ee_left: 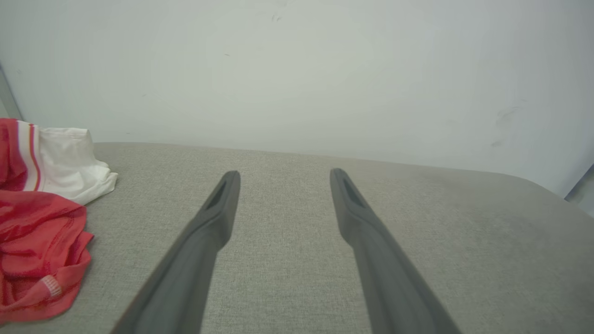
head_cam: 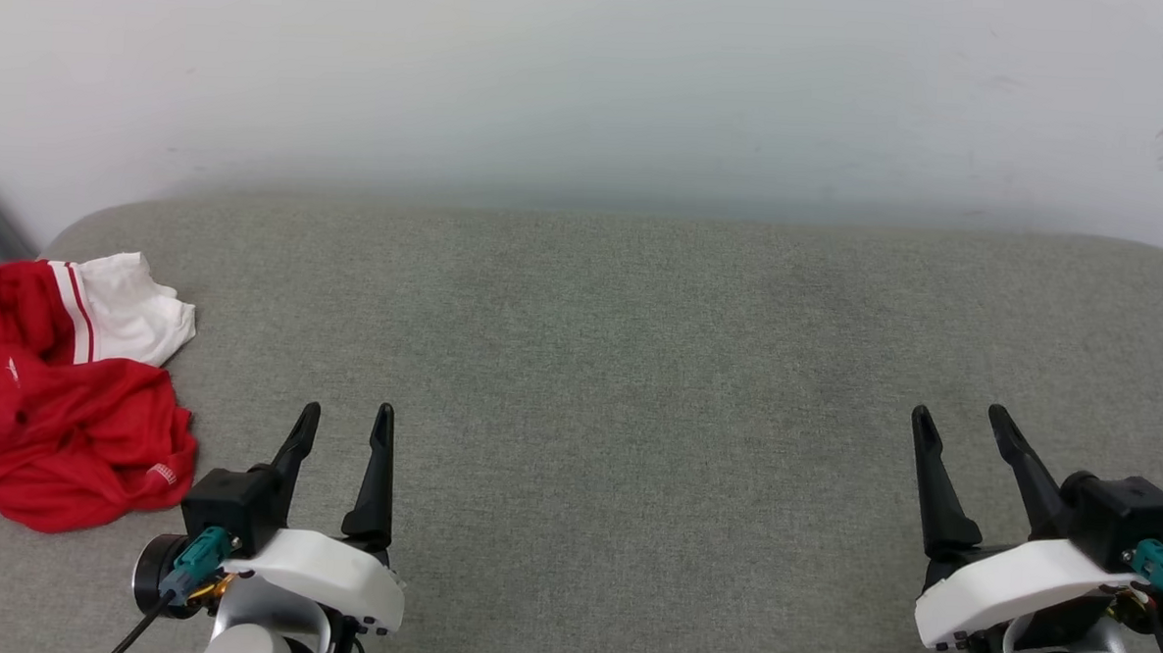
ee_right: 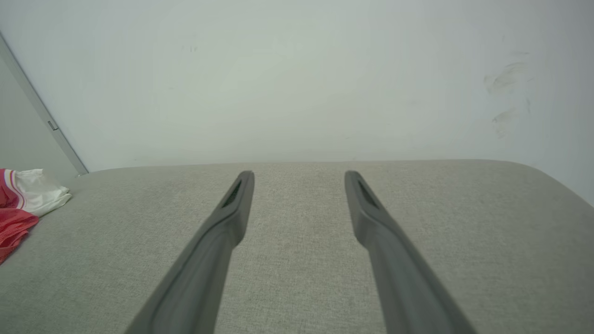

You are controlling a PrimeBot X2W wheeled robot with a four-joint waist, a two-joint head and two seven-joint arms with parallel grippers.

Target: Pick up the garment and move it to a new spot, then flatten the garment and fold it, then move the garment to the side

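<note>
The left gripper (head_cam: 347, 410) stands spread and empty, its fingers dark, tapered and smooth; the right gripper (head_cam: 959, 414) likewise; both arms are cut off at the bottom edge; near the left one, apart, the red jersey (head_cam: 57, 421) lies crumpled at the left end of the grey woven desk (head_cam: 639, 368), its white sleeve (head_cam: 131, 312) uppermost, a small white print showing on the red; behind, a pale scuffed wall (head_cam: 592, 91).

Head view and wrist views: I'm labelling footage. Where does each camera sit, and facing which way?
Head view: on the head, looking forward and down at the grey fabric surface; left gripper and right gripper open below.
Left wrist view: on the left wrist, looking along its fingers toward the wall.
Right wrist view: right wrist, same heading, own fingers.
Both wrist views share the garment at left.
</note>
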